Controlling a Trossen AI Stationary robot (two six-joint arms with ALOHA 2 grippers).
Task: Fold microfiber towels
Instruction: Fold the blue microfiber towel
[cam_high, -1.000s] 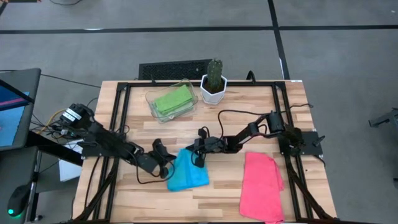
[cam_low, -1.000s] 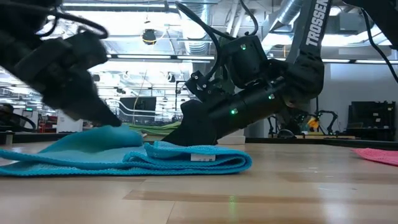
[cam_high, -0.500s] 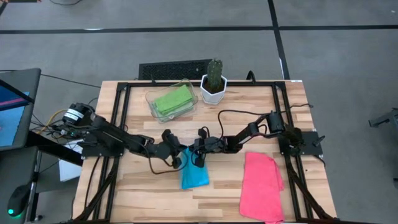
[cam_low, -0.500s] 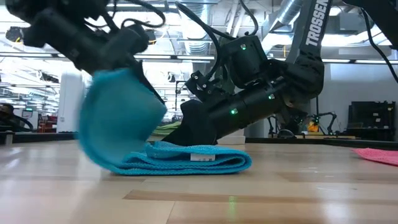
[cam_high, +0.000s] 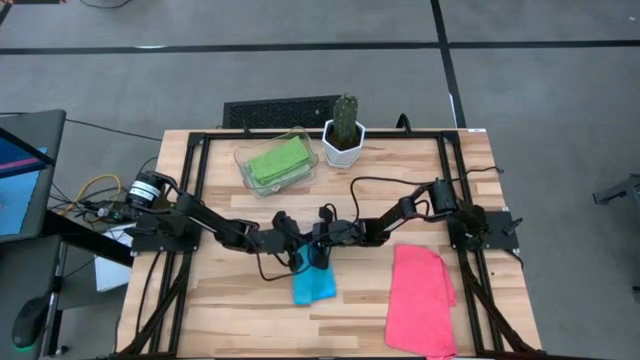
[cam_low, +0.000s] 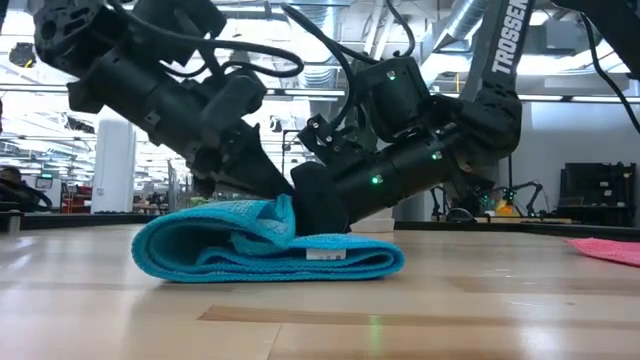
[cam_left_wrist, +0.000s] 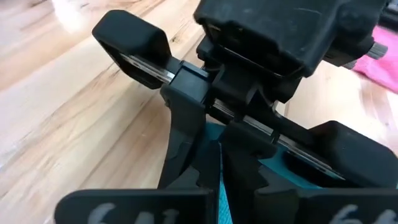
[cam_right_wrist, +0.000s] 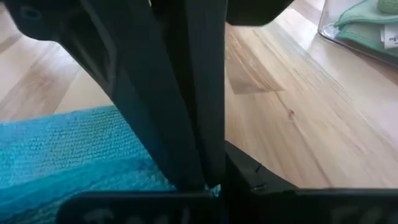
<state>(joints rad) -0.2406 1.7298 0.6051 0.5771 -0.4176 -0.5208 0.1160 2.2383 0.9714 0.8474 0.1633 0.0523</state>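
— Where's the cyan towel (cam_high: 314, 283) right now?

— Just past the middle of the table (cam_high: 400, 185) toward six o'clock, folded over on itself. From table level it's a flat bundle with a rounded fold at one end and a small white tag on its edge.

— And the arms?

— Both meet at its twelve o'clock edge. The left gripper (cam_high: 296, 254) reaches in from nine o'clock, jaws pinched tight on the cyan cloth, a flap of it lifted between them. The right gripper (cam_high: 322, 252) comes from three o'clock and presses down on the same edge, almost touching the other one.

— Is the right one holding it?

— Its fingers look narrow around the cloth, with blue fabric showing between them, but I cannot tell if they truly grip or have begun to part.

— The other towels?

— The pink towel (cam_high: 421, 298) lies flat near four o'clock, well apart from the blue one. A green towel (cam_high: 276, 161) sits folded in the clear tray (cam_high: 243, 160) toward eleven o'clock, just beside a potted cactus (cam_high: 344, 128) at twelve.
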